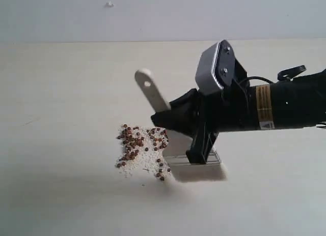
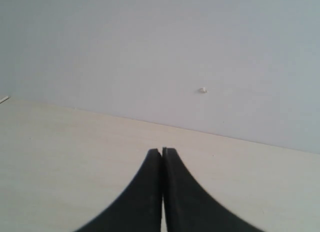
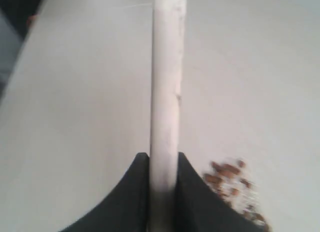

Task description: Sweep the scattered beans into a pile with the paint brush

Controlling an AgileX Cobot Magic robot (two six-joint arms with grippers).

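Observation:
The beans (image 1: 140, 147) lie in a loose reddish-brown cluster mixed with off-white crumbs on the pale table (image 1: 61, 144). My right gripper (image 1: 165, 115) reaches in from the right, shut on the paint brush (image 1: 152, 91) at its pale handle. The handle's end with the hole tilts up and to the left. The cream bristles (image 1: 198, 171) are just right of the cluster. In the right wrist view the handle (image 3: 165, 82) runs between my black fingers (image 3: 187, 192), with the gripper (image 3: 163, 157) clamped on it and beans (image 3: 227, 179) beside it. My left gripper (image 2: 162, 151) is shut on nothing, above bare table.
A pale wall (image 1: 163, 15) rises behind the table's far edge, with a small white mark (image 1: 109, 4) on it. The right arm's black body (image 1: 285, 106) and grey wrist camera (image 1: 216, 68) hang over the right part of the table.

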